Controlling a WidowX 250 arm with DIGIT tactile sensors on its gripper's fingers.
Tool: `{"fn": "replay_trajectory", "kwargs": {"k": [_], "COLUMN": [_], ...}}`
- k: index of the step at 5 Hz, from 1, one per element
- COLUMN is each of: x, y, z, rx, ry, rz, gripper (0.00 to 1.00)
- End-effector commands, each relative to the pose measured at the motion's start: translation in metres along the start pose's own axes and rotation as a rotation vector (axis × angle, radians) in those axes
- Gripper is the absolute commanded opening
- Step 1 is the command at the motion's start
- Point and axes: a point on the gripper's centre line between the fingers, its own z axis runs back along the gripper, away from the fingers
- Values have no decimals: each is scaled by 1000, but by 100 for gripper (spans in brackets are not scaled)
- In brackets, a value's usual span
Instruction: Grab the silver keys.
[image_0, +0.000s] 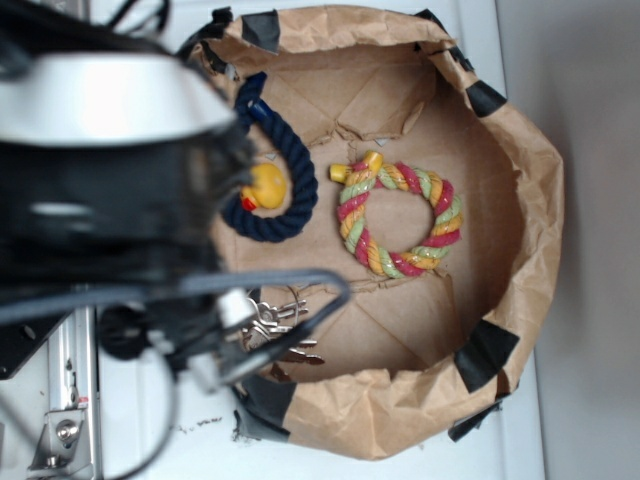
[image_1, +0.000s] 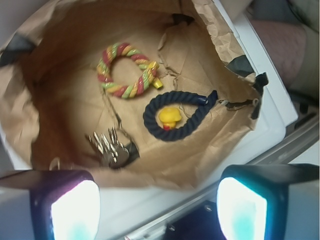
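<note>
I counted 1 bunch of silver keys (image_1: 111, 148), 2 rope rings (image_1: 128, 69), 1 yellow duck (image_1: 169, 118); gripper (image_1: 159, 204) hung spread apart, empty.

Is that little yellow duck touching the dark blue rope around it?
Touching. In the wrist view the yellow duck sits inside the navy rope loop, its lower edge against the rope; the exterior view also shows it pressed to the loop's inner side.

Bag wall (image_1: 165, 167) crowds silver keys (image_1: 111, 147); above clear.

A brown paper bin (image_1: 60, 45) lies ahead of the gripper, holding a multicoloured rope ring (image_1: 127, 70) and a navy rope loop (image_1: 175, 117) around a yellow duck (image_1: 169, 118).
</note>
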Motion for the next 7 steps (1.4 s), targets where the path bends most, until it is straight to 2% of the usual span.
{"fn": "replay_trajectory", "kwargs": {"k": [1,2,3,6,7], "x": [46,56,55,55,59], "y": [-24,-36,-41,-41,-36], "z": [-24,-42,-45,-45,-77], "rx": [-61,-96,-117,-117,-87], "ry": [-11,43,55,55,10], "rz": [270,301,330,330,424], "gripper": [100,100,100,100,100]}}
